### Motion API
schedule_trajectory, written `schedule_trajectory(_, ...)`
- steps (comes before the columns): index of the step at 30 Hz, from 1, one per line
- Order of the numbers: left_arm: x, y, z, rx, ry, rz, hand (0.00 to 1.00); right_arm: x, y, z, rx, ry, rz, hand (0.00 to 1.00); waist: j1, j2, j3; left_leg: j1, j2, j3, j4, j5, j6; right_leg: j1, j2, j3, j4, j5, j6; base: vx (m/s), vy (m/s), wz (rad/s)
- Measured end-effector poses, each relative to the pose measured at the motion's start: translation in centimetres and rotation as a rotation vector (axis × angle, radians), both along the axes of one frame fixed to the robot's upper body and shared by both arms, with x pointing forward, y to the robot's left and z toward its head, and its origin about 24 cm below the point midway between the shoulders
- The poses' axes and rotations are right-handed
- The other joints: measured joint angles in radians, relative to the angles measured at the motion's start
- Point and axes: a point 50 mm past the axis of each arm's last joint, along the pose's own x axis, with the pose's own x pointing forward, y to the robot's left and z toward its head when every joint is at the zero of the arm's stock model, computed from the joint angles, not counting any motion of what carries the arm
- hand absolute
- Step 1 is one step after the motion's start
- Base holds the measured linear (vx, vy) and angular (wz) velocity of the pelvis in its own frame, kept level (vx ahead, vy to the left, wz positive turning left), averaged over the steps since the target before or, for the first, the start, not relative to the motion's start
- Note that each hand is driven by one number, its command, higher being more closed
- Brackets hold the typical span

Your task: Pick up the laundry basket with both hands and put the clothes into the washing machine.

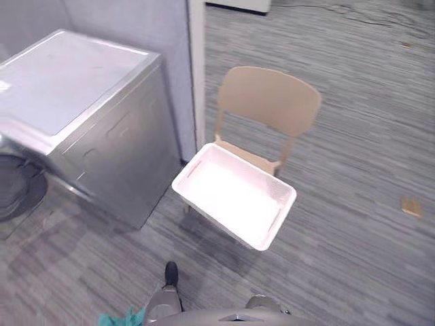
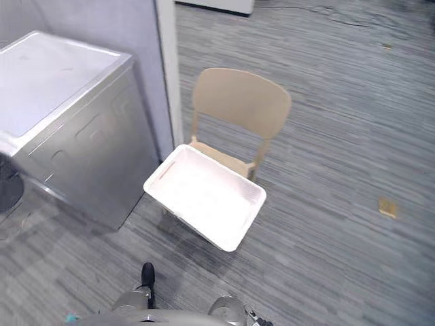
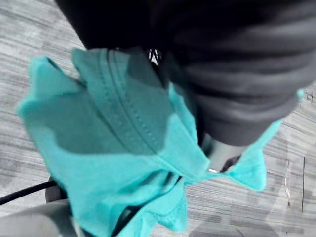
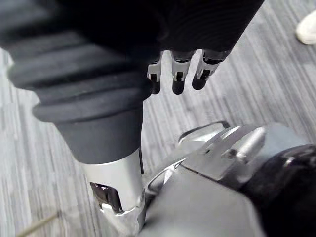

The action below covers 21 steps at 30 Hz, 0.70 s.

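Laundry basket (image 1: 234, 197), white and rectangular, rests on the seat of a beige chair (image 1: 272, 98), with neither hand on it. It looks empty. A silver washing machine (image 1: 75, 81) stands just to the chair's left, against a grey wall, its front facing the view's lower left edge.

A teal garment (image 3: 123, 148) hangs bunched against the left hand (image 3: 232, 89), low at the robot's side and clear of the grey carpet (image 1: 367, 122). The cloth covers the grasp, so I cannot tell whether that hand is clenched on it. The right hand (image 4: 177, 74) hangs beside the body, its fingers relaxed and pointing down, holding nothing.

By my reading, the step in hand is getting this garment to the machine, since the clothes are no longer in the basket. The next move calls for turning left toward the machine's front and raising the left arm to its opening, with the cloth kept clear of the legs.

Counted: one basket, one chair, one washing machine, one teal garment.
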Motion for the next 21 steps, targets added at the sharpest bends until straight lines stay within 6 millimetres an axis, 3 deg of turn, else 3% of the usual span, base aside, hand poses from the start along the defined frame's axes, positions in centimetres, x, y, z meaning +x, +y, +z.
schedule_trajectory(1, 0.7, 0.0, 0.0, 0.000, -0.018, -0.006, 1.00, 1.4, -0.4, 0.4, -0.022, -0.046, 0.006, 0.00, 0.003, 0.001, 0.003, -0.042, 0.001, 0.003, -0.004, 0.032, 0.061, -0.008, 0.008, -0.047, 0.003, -0.007, -0.014, -0.06, -0.111, 1.08)
schedule_trajectory(2, 1.1, 0.1, 0.0, 0.002, -0.025, -0.004, 1.00, 2.1, -0.2, 0.6, -0.023, -0.070, 0.004, 0.00, -0.001, 0.001, 0.011, -0.049, 0.007, 0.036, 0.001, -0.068, 0.096, -0.003, 0.007, -0.080, -0.008, -0.003, -0.019, -0.07, -0.052, 1.03)
schedule_trajectory(3, 1.9, 0.4, 0.0, 0.005, -0.036, 0.009, 1.00, 2.9, 0.1, 0.7, -0.019, -0.102, -0.002, 0.00, -0.005, -0.034, 0.033, -0.091, 0.010, 0.123, 0.089, -0.180, 0.115, 0.010, -0.038, -0.131, -0.019, 0.022, -0.010, -0.02, -0.025, 1.10)
schedule_trajectory(4, 2.2, 0.5, 0.0, 0.004, -0.036, 0.007, 1.00, 3.4, 0.3, 0.8, -0.020, -0.128, -0.017, 0.00, -0.007, -0.070, 0.053, -0.162, 0.026, 0.207, 0.418, -0.225, 0.098, 0.050, -0.088, -0.193, -0.024, 0.036, -0.013, 0.00, -0.038, 1.05)
schedule_trajectory(6, 1.7, 0.1, -0.2, -0.012, -0.008, -0.012, 1.00, 3.1, 0.3, 0.7, -0.014, -0.125, -0.041, 0.00, -0.020, -0.065, 0.051, -0.114, 0.074, 0.242, 0.613, -0.300, 0.058, 0.116, -0.089, -0.231, -0.049, 0.043, -0.013, -0.01, -0.040, 0.66)
schedule_trajectory(8, 1.6, -0.3, -0.3, -0.023, 0.014, -0.027, 1.00, 2.6, 0.3, 0.5, -0.008, -0.098, -0.054, 0.00, -0.034, -0.036, 0.036, -0.045, 0.124, 0.238, 0.596, -0.354, -0.004, 0.127, -0.068, -0.259, -0.046, 0.046, -0.008, 0.01, 0.074, 0.51)
schedule_trajectory(10, 3.1, -0.5, -0.3, -0.027, -0.012, -0.083, 1.00, 2.1, 0.0, 0.3, -0.005, -0.075, -0.101, 0.00, -0.039, -0.014, 0.029, -0.004, 0.103, 0.216, 0.456, -0.394, -0.067, 0.116, -0.065, -0.285, -0.035, 0.054, 0.005, 0.06, 0.188, 0.71)
schedule_trajectory(11, 3.8, 0.5, -0.1, 0.005, -0.022, -0.145, 1.00, 1.5, 0.5, -0.1, 0.028, -0.048, -0.134, 0.00, -0.039, -0.038, 0.041, 0.027, 0.065, 0.218, 0.373, -0.391, -0.077, 0.122, -0.090, -0.299, -0.026, 0.068, 0.015, 0.06, 0.218, 0.73)
schedule_trajectory(13, 3.4, 1.7, 0.1, 0.037, 0.001, -0.202, 1.00, 0.6, 1.3, -0.5, 0.063, -0.023, -0.180, 0.00, -0.027, -0.060, 0.043, 0.056, 0.035, 0.202, 0.341, -0.375, -0.066, 0.147, -0.101, -0.301, -0.026, 0.114, 0.000, 0.08, 0.224, 0.52)
schedule_trajectory(14, 3.5, 2.1, 0.2, 0.049, 0.004, -0.236, 1.00, 0.3, 1.3, -0.6, 0.071, -0.015, -0.201, 0.00, -0.028, -0.057, 0.043, 0.080, 0.030, 0.191, 0.329, -0.367, -0.054, 0.162, -0.108, -0.300, -0.013, 0.159, -0.001, 0.07, 0.182, 0.37)
schedule_trajectory(15, 3.6, 2.0, 0.2, 0.048, 0.003, -0.254, 1.00, 0.2, 1.3, -0.6, 0.071, -0.013, -0.203, 0.00, -0.028, -0.041, 0.047, 0.089, 0.033, 0.187, 0.321, -0.365, -0.051, 0.161, -0.107, -0.291, -0.015, 0.158, -0.004, 0.02, 0.159, 0.23)
schedule_trajectory(16, 4.0, 2.5, 0.4, 0.067, -0.001, -0.288, 1.00, 0.4, 1.4, -0.6, 0.079, -0.013, -0.193, 0.00, -0.027, -0.048, 0.039, 0.102, 0.032, 0.184, 0.304, -0.360, -0.050, 0.169, -0.074, -0.270, -0.103, 0.144, 0.017, -0.01, 0.095, 0.09)
schedule_trajectory(17, 4.3, 2.9, 0.5, 0.080, -0.006, -0.302, 1.00, 0.5, 1.7, -0.7, 0.087, -0.012, -0.181, 0.00, -0.025, -0.059, 0.031, 0.100, 0.022, 0.183, 0.295, -0.354, -0.050, 0.170, -0.059, -0.264, -0.163, 0.175, -0.001, -0.01, 0.100, 0.14)
schedule_trajectory(18, 5.1, 3.4, 0.7, 0.101, -0.024, -0.326, 1.00, 0.6, 1.6, -0.7, 0.089, -0.009, -0.175, 0.00, -0.023, -0.065, 0.027, 0.105, 0.010, 0.175, 0.263, -0.345, -0.051, 0.183, -0.056, -0.271, -0.203, 0.207, 0.024, -0.04, 0.050, 0.21)
schedule_trajectory(19, 5.7, 2.9, 0.7, 0.096, -0.050, -0.341, 1.00, 0.7, 1.5, -0.6, 0.088, -0.007, -0.172, 0.00, -0.025, -0.069, 0.019, 0.113, 0.004, 0.169, 0.217, -0.310, -0.048, 0.178, -0.056, -0.275, -0.212, 0.232, 0.016, -0.04, 0.050, 0.18)
schedule_trajectory(21, 5.5, 2.1, 0.4, 0.072, -0.047, -0.349, 1.00, 0.7, 1.0, -0.6, 0.076, -0.007, -0.169, 0.00, -0.023, -0.050, 0.015, 0.150, -0.013, 0.167, 0.111, -0.257, -0.044, 0.167, -0.059, -0.274, -0.218, 0.253, 0.014, -0.05, 0.071, 0.09)
